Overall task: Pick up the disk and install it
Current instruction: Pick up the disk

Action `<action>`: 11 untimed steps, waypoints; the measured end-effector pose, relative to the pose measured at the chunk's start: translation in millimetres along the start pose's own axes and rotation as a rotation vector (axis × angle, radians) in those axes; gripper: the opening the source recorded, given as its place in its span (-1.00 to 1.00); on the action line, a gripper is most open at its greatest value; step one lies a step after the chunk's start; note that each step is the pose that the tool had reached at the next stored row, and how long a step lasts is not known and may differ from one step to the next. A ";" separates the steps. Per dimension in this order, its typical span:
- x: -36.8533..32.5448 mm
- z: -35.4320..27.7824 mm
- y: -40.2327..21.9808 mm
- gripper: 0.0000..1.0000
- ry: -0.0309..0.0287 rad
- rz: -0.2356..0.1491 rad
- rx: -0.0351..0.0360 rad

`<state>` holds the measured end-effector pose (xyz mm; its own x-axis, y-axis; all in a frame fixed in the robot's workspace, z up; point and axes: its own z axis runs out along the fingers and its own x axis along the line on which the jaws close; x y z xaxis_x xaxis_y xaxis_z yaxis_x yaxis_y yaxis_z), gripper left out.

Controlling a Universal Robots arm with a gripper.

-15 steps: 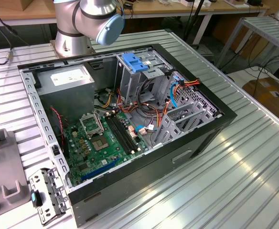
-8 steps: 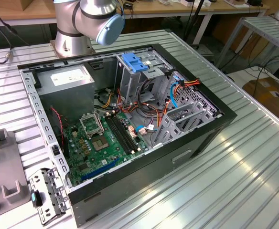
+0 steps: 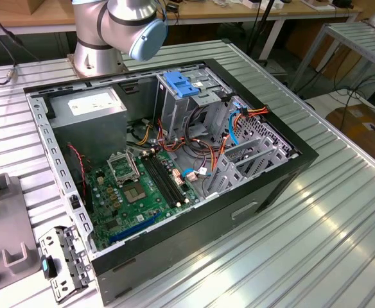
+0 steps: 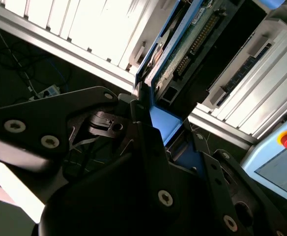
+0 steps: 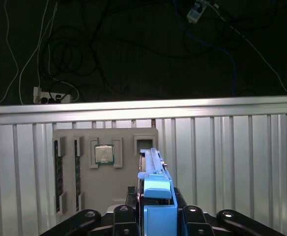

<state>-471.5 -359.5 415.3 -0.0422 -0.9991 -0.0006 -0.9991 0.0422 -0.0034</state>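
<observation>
While the tool [image 5: 157, 215] grips the blue-framed disk [image 5: 158, 189] edge-on, jaws closed on it, grey parts tray [image 5: 84, 142] beyond

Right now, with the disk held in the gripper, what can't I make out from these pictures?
- First wrist view: the disk stands edge-on, faces hidden; the gripper is cut off by the picture's edge.
- Second wrist view: the gripper's dark body covers the disk's near end.
- Exterior view: the arm runs off the top edge above its base.
</observation>
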 end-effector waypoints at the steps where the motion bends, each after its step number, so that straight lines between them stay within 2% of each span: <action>1: 0.0 -0.6 0.0 -0.26 -0.0001 0.000 0.0001; 11: 0.0 -8.4 0.0 -0.26 0.0000 0.000 -0.0003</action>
<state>-471.5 -359.5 423.7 -0.0422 -0.9991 -0.0006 -0.9991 0.0422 -0.0030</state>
